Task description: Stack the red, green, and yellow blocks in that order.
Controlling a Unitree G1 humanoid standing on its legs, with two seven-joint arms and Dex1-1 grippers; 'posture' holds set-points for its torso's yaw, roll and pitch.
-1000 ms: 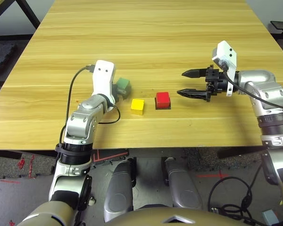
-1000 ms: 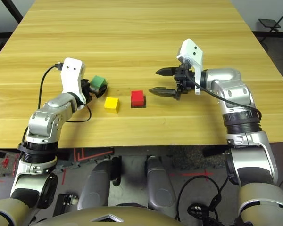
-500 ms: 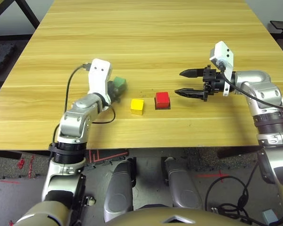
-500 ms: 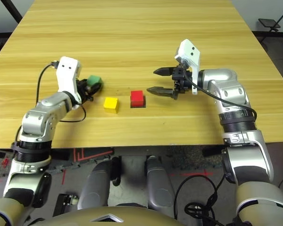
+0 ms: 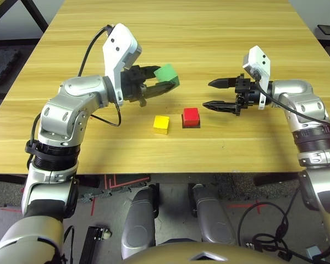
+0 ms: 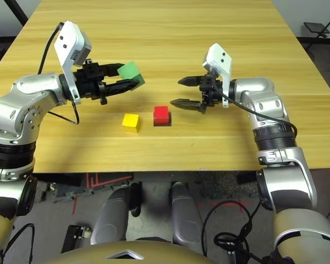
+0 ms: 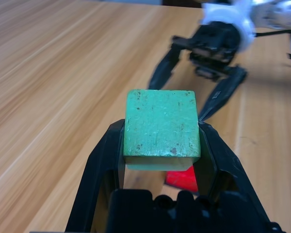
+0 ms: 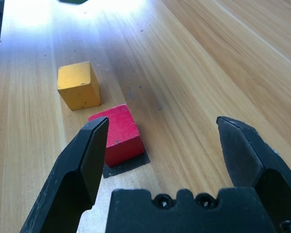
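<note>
The left gripper [image 5: 168, 83] is gripping the green block [image 5: 168, 73] by opposite flat faces. It is looking light and stiff. The right gripper [image 5: 213, 93] is waiting with jaws open.

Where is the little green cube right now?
The small matte green cube is up off the wooden table, pinched in the left gripper, on the robot's left, above and behind the yellow cube.

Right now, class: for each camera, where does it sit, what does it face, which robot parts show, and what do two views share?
Head cameras: look down at the table; both arms show.
Left wrist: looks along the left gripper, shut on the green block, toward the right gripper.
Right wrist: looks along the open right gripper at the red block and yellow block.
Shared: both wrist views show the red block.
</note>
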